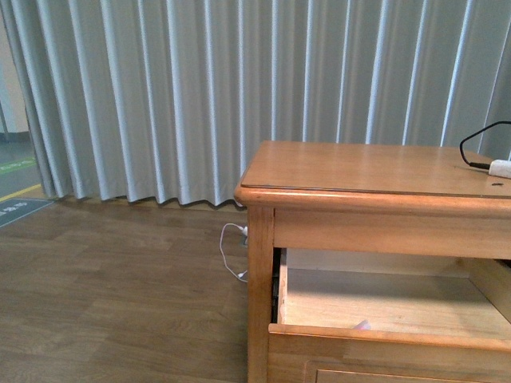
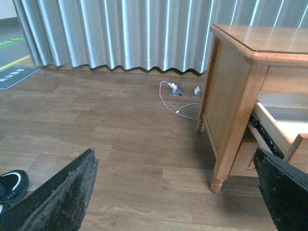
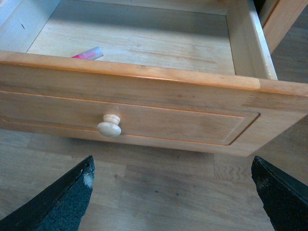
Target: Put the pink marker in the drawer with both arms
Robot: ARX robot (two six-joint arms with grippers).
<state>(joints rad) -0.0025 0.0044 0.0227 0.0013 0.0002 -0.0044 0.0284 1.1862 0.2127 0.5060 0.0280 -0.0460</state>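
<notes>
The drawer [image 3: 144, 120] is pulled open, its panelled front with a round knob [image 3: 109, 126] facing my right wrist camera. The pink marker [image 3: 86, 54] lies inside on the drawer floor near the front wall, its pale tip showing; in the front view only a small pink bit [image 1: 362, 325] peeks over the drawer front [image 1: 383, 351]. My right gripper [image 3: 174, 180] is open and empty, just in front of and below the drawer front. My left gripper [image 2: 175, 185] is open and empty, high over the floor, out in front and to the left of the cabinet. The open drawer's side [image 2: 276, 130] shows in the left wrist view.
The wooden cabinet [image 1: 359, 171] carries a white plug with a black cable [image 1: 499, 166] on its top's right edge. A white cable [image 2: 173, 98] and floor sockets lie by the grey curtain [image 1: 200, 88]. A black shoe [image 2: 12, 185] sits on the wooden floor at my left.
</notes>
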